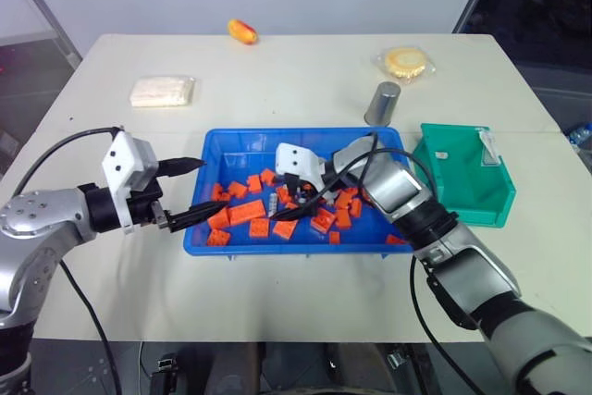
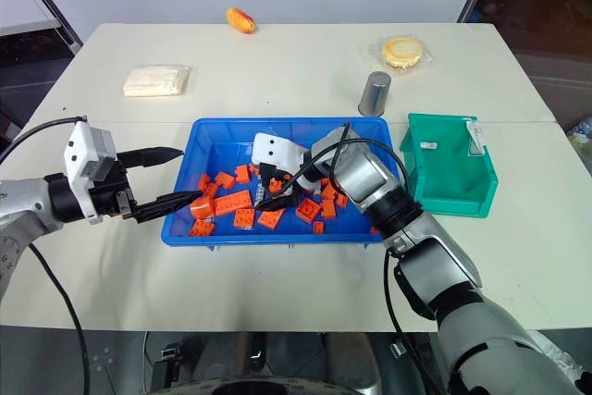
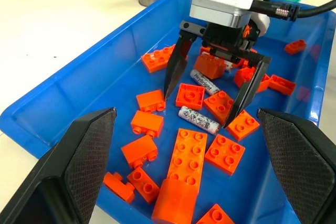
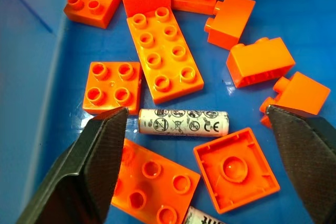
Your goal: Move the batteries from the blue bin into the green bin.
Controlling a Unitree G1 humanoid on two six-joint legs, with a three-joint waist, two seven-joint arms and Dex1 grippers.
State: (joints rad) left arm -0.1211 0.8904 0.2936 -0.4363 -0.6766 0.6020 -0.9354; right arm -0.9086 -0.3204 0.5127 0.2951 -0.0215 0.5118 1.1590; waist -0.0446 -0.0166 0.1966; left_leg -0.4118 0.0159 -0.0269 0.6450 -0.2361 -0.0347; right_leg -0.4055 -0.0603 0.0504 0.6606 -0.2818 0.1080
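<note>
Two jaw tips of the right gripper [image 4: 199,156] stand spread in the right wrist view, with one small white printed battery [image 4: 184,123] lying flat between them on the floor of the shallow bright blue plastic bin [image 4: 31,56]. Its long axis runs from one tip towards the other, so closing could press it end-on and let it slip, or snag the crowding orange toy bricks [image 4: 166,55].

In the left wrist view, that battery [image 3: 198,119] lies slantwise, a second one [image 3: 206,82] beyond it.

From the head views, the left gripper [image 1: 185,191] hangs spread and empty at the tray's rim, and the teal-green tall-sided plastic bin [image 1: 462,178] stands on the worktop just beside the tray.
</note>
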